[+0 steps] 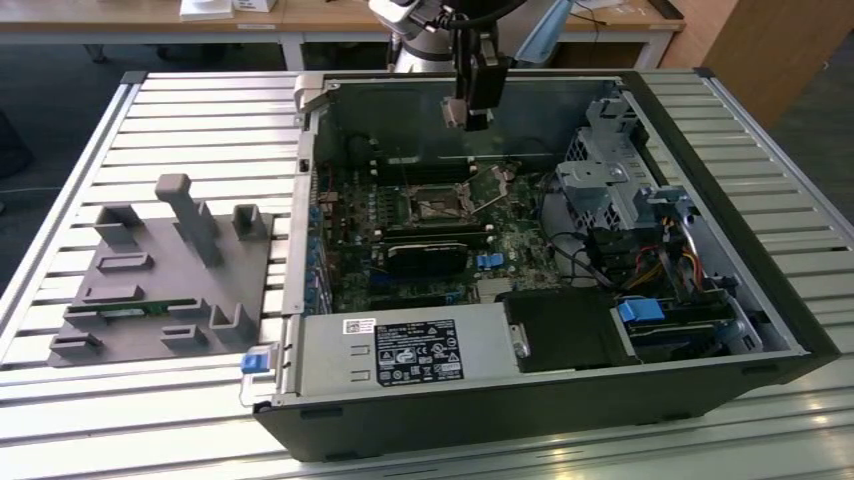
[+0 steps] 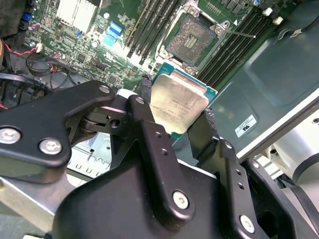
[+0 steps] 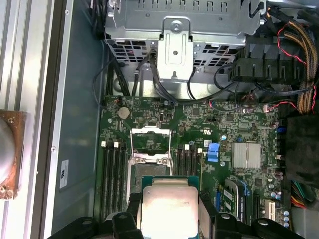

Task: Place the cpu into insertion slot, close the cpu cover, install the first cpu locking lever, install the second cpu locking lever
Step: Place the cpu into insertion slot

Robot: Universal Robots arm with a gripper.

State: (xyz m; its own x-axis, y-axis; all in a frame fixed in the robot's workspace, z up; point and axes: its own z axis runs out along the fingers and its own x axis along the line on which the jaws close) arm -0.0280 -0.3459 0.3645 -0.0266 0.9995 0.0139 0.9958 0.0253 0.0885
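My gripper (image 1: 467, 112) hangs inside the open computer case, above the motherboard and shut on the cpu. The cpu (image 2: 179, 102) is a flat square chip with a silvery top, pinched at two opposite edges by the black fingers (image 2: 144, 92). In the first wrist view the cpu (image 3: 169, 204) sits between the fingers (image 3: 133, 205), short of the insertion slot (image 3: 149, 167). The insertion slot (image 2: 192, 40) is bare, with a dark centre and a metal rim. The cpu cover (image 3: 149, 132) is swung open beyond it. A thin locking lever (image 2: 241, 34) sticks out beside the slot.
Long black memory slots (image 3: 112, 174) flank the socket (image 1: 434, 205). A metal drive cage (image 1: 601, 180) and cables fill the case on the exterior view's right, with a power supply (image 1: 387, 350) in front. A grey fixture tray (image 1: 160, 270) lies on the slatted table (image 1: 80, 420).
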